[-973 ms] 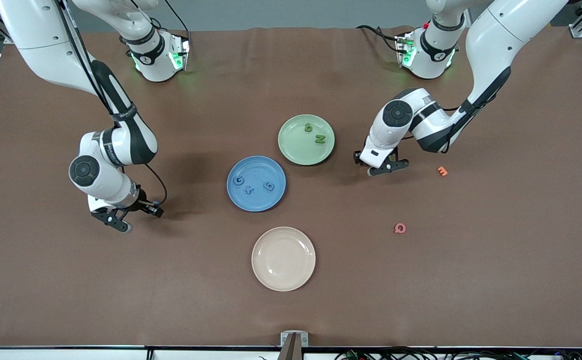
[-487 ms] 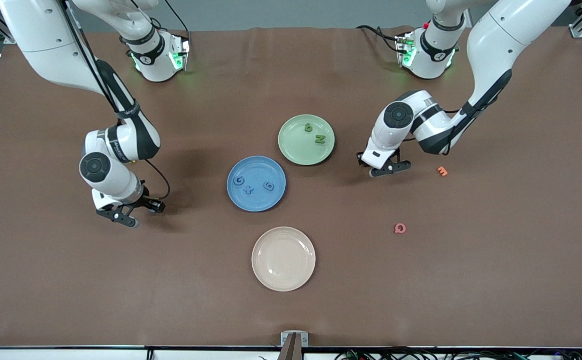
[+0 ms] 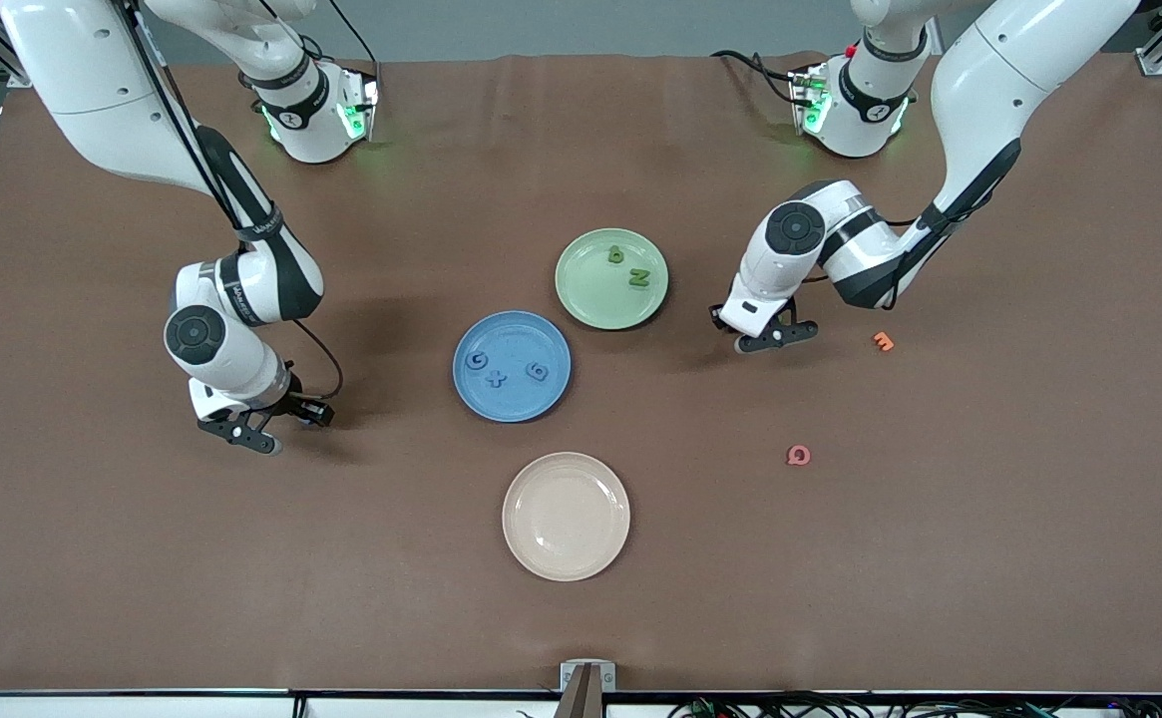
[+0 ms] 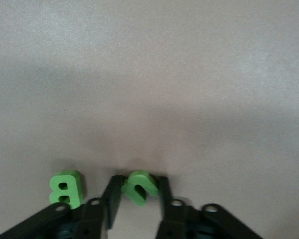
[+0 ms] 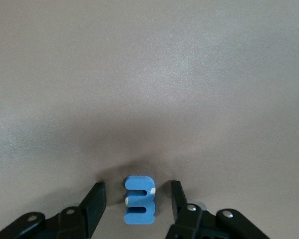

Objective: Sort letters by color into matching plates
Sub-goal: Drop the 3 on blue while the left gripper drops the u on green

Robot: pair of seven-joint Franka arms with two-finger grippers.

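The blue plate [image 3: 512, 399] holds three blue letters [image 3: 537, 371]. The pale green plate [image 3: 590, 294] holds two green letters [image 3: 638, 278]. My left gripper [image 3: 765, 337] is low on the table beside the green plate, toward the left arm's end. In the left wrist view it [image 4: 137, 181] is closing on a curved green letter [image 4: 139, 188], and a green B [image 4: 66, 188] lies beside it. My right gripper [image 3: 261, 427] is low on the table toward the right arm's end. In the right wrist view it [image 5: 137, 185] is open around a blue letter [image 5: 139, 201] shaped like a 3, with a gap on each side.
A cream plate [image 3: 567, 553] lies nearer the front camera than the blue plate. An orange letter [image 3: 883, 341] and a pink letter [image 3: 798, 455] lie on the brown table toward the left arm's end.
My right gripper has shifted a little toward the blue plate and the robot bases. My left gripper has barely moved.
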